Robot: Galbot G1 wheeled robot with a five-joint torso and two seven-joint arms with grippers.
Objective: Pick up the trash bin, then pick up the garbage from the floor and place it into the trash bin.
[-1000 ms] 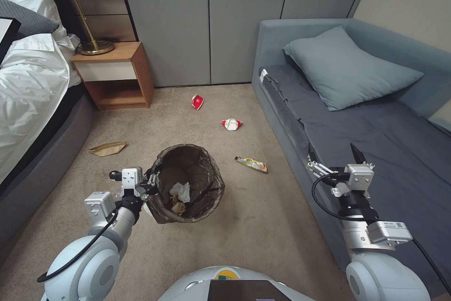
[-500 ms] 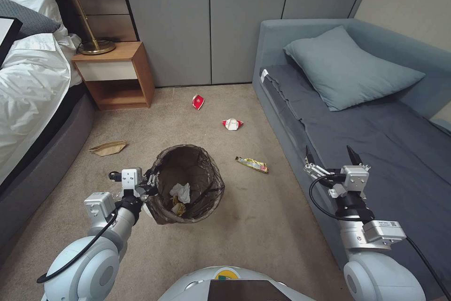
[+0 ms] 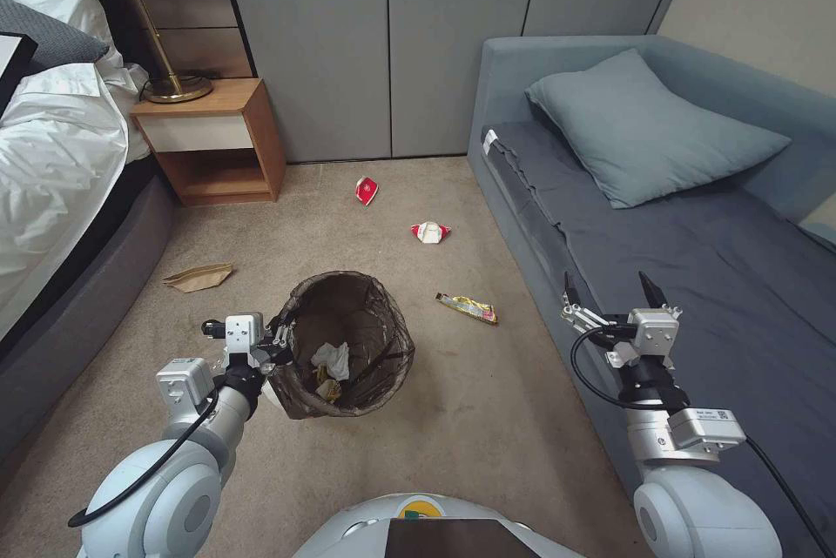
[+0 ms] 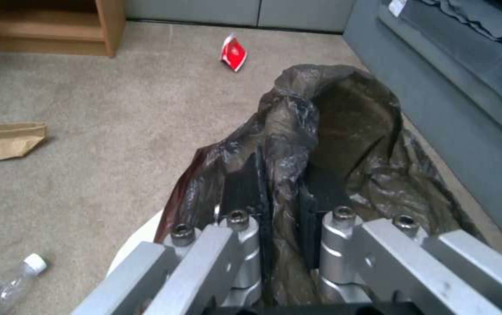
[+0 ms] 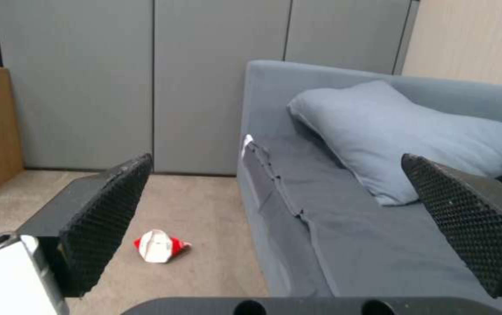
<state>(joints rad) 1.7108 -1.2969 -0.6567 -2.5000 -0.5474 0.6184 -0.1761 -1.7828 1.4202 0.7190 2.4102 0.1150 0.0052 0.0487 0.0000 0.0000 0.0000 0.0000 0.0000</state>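
Trash bin (image 3: 348, 345) (tissue inside) hangs clenched at its nine o'clock rim by left tool (image 4: 280, 205); right tool (image 3: 610, 292) released above sofa (image 3: 714, 279).

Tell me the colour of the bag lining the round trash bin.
Dark brown, translucent plastic bag; clearest in the left wrist view.

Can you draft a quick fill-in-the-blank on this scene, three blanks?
1. The left gripper is shut on the ____ of the trash bin.
2. The right gripper hangs open above the ____.
3. The brown paper bag lies on the floor nearest the ____.

Answers: rim; sofa; bed
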